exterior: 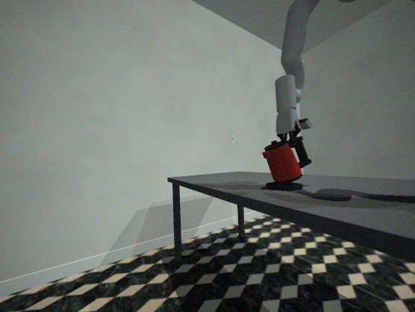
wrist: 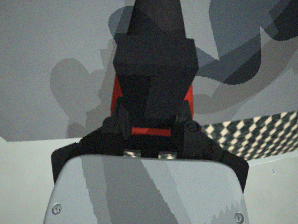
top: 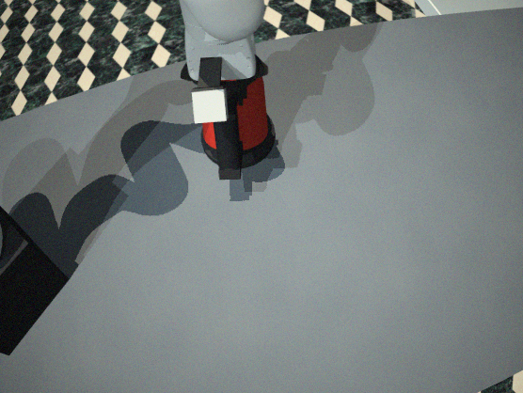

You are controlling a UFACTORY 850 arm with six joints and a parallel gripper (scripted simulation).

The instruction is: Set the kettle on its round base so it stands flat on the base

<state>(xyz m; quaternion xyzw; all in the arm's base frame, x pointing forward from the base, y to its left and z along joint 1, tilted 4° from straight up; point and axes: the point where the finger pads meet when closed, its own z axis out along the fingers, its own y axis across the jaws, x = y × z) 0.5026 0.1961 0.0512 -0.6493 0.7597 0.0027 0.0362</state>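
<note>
Kettle tilted, lid toward 11 o'clock, bottom edge on base on counter; hand clamped part-open on its handle.

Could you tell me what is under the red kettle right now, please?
Under the tilted kettle lies its round black base, flat on the table. The tool grips the kettle's handle. The stud is covered, so seating cannot be seen.
</note>
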